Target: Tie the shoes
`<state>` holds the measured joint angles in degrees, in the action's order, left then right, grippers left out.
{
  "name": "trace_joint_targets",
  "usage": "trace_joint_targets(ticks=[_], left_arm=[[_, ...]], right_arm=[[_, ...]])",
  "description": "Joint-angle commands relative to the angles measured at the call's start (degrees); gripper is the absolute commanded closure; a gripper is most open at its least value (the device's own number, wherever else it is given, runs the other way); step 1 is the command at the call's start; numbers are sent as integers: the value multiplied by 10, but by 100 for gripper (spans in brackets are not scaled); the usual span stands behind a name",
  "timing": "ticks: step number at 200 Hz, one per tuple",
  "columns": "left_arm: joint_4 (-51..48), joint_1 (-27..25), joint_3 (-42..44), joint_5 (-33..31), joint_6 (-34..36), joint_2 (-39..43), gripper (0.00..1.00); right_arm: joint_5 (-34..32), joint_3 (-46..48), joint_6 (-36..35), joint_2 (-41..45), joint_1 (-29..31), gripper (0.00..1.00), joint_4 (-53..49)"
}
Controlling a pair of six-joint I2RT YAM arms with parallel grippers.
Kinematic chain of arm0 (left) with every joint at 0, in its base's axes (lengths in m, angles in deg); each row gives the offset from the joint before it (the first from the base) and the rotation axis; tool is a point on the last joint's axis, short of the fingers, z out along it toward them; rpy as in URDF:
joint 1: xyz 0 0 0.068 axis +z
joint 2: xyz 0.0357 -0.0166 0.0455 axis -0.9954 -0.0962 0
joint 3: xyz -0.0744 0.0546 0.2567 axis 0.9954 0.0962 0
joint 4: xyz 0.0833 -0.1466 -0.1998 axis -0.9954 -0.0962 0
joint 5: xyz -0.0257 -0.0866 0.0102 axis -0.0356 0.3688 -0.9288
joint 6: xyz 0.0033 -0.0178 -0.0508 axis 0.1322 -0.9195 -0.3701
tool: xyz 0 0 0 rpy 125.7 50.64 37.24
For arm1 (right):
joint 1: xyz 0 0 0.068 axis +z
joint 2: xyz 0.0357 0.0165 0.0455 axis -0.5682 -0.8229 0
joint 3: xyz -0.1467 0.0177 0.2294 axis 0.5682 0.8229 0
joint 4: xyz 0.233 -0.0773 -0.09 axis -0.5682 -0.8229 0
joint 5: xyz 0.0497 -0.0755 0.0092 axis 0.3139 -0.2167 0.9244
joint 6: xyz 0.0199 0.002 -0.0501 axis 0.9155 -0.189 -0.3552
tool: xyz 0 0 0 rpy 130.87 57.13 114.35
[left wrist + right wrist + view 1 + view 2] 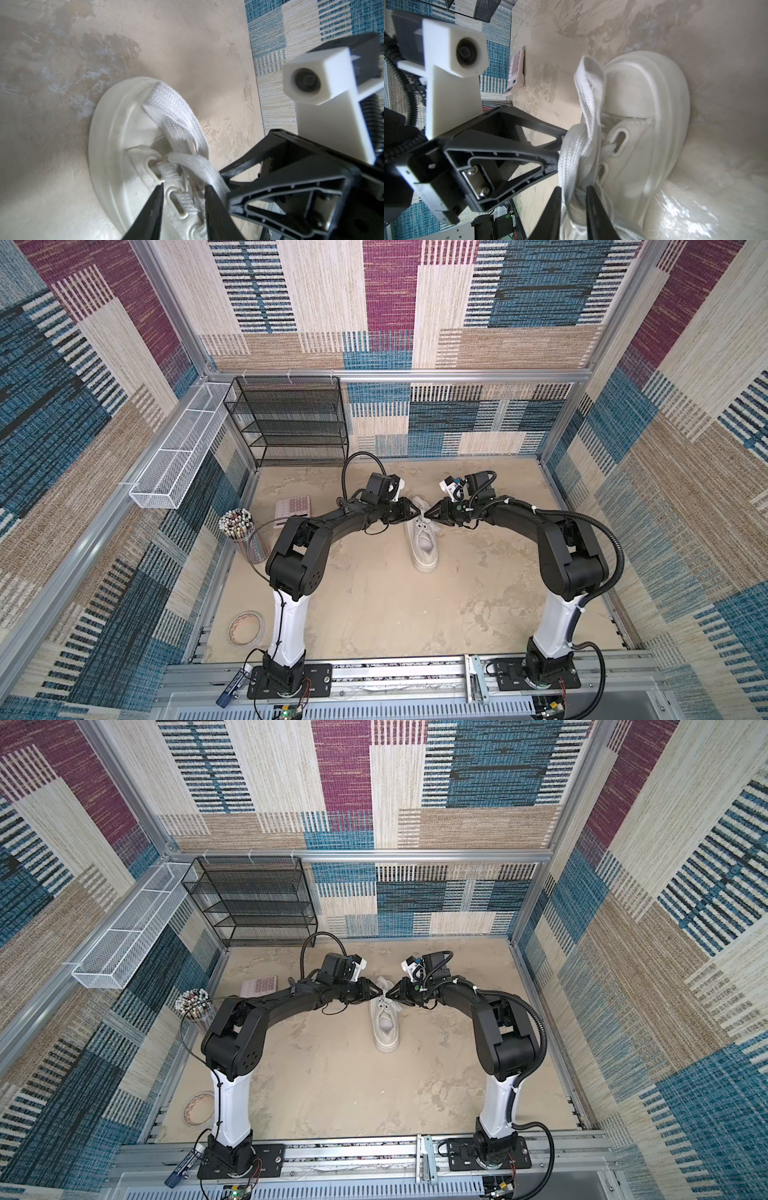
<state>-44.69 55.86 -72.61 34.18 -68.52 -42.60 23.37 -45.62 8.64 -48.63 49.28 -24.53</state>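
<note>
The white shoe (424, 545) (386, 1027) stands mid-table, toe toward the back wall. Both grippers meet over its front lacing. In the left wrist view my left gripper (184, 186) is open, its fingers (152, 209) straddling the eyelet row (176, 199) and crossed laces without pinching any. My right gripper (573, 187) has a flat white lace (568, 158) running between its fingers (593, 207), which press on it from both sides. A lace loop (589, 83) (172, 112) stands up over the toe cap. In both top views the left gripper (417, 512) (380, 992) and the right gripper (428, 514) (389, 995) almost touch.
A black mesh rack (291, 418) stands at the back left, with a white wire basket (174, 456) on the left wall. A pink calculator (293, 506) (516, 72), a cup of pens (239, 526) and a tape roll (246, 628) lie left of the left arm.
</note>
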Motion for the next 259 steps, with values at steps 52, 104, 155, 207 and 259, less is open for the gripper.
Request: trace_joint_targets(ticks=[52, 104, 155, 207, 259], left_arm=[[18, -7, -13, 35, -15, -12, 62], [20, -10, -14, 26, -16, -12, 85], [-21, -10, -8, -9, 19, 10, 100], [-56, -7, 22, -22, 40, 40, 100], [-41, -7, 74, -35, 28, 70, 100]], right_arm=[[5, -3, 3, 0, 0, 78, 14], [3, -1, 2, 1, 0, 80, 13], [7, 2, 3, 0, 0, 79, 16], [15, 9, 7, -3, 0, 73, 27], [22, 13, 9, -7, 0, 71, 33]])
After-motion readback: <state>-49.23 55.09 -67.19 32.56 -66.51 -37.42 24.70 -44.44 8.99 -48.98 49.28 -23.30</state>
